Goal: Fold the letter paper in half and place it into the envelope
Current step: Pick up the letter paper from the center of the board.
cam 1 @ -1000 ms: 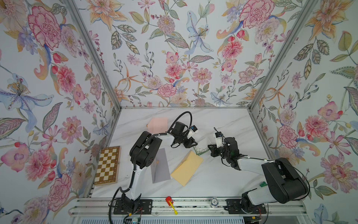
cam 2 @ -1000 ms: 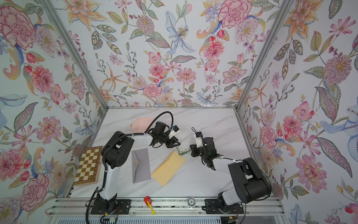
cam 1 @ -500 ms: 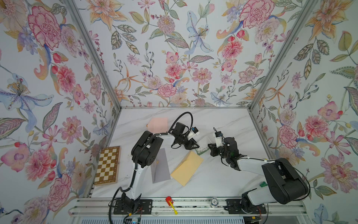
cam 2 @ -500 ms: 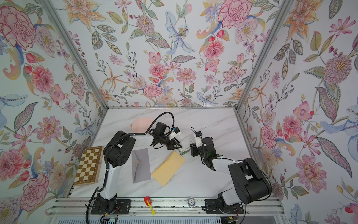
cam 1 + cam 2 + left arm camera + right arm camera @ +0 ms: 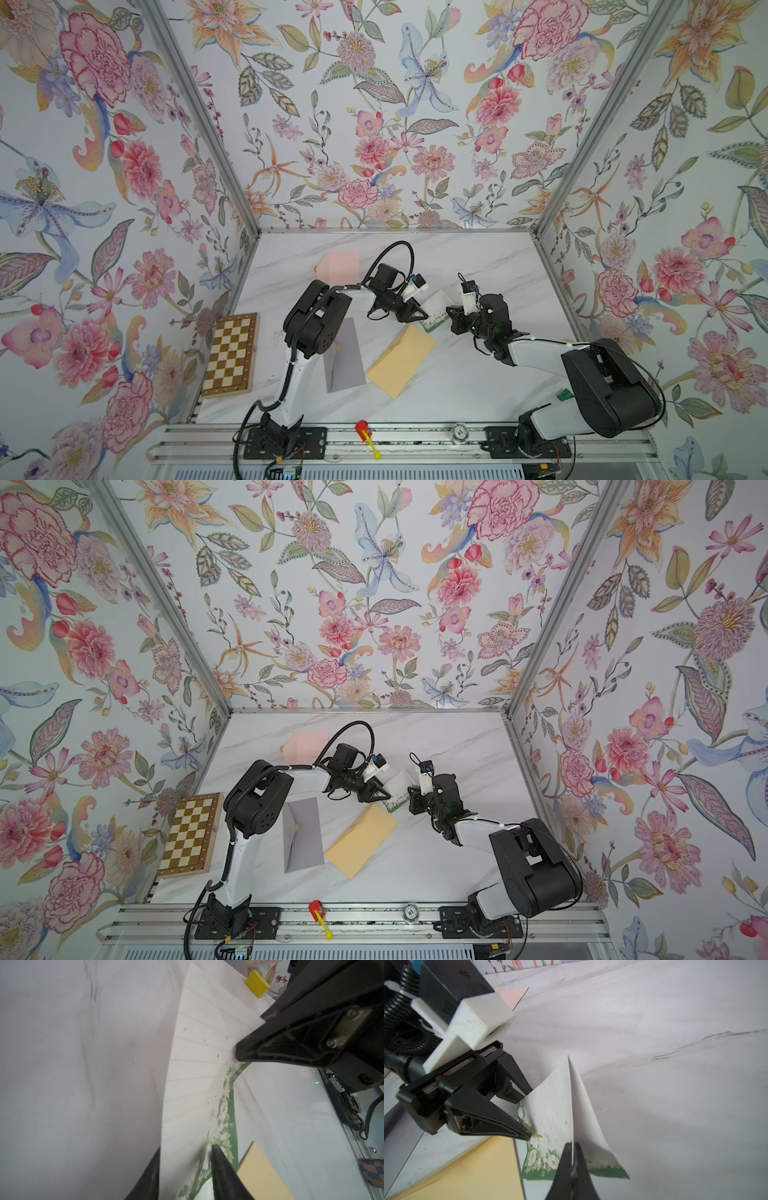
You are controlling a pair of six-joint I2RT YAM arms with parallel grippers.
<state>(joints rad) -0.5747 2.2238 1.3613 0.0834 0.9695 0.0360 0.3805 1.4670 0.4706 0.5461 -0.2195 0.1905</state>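
The letter paper (image 5: 550, 1109), white and lined with a green flowered border, stands lifted off the marble in a loose fold, seen in both top views (image 5: 436, 309) (image 5: 397, 791). My right gripper (image 5: 572, 1144) is shut on its upper edge. My left gripper (image 5: 186, 1148) is open, its two fingers straddling the paper's flowered corner; one fingertip (image 5: 527, 1134) touches the sheet, the other sits behind it. A yellow envelope (image 5: 401, 359) lies flat just in front of both grippers.
A grey envelope (image 5: 343, 361) lies under the left arm, and a pink envelope (image 5: 340, 266) towards the back. A chessboard (image 5: 230, 355) sits at the left edge. A small yellow block (image 5: 257, 987) lies by the wall. Flowered walls close three sides.
The left gripper's jaws have narrowed a little around the paper's corner. Both arms have stayed almost where they were, and the right gripper keeps its hold.
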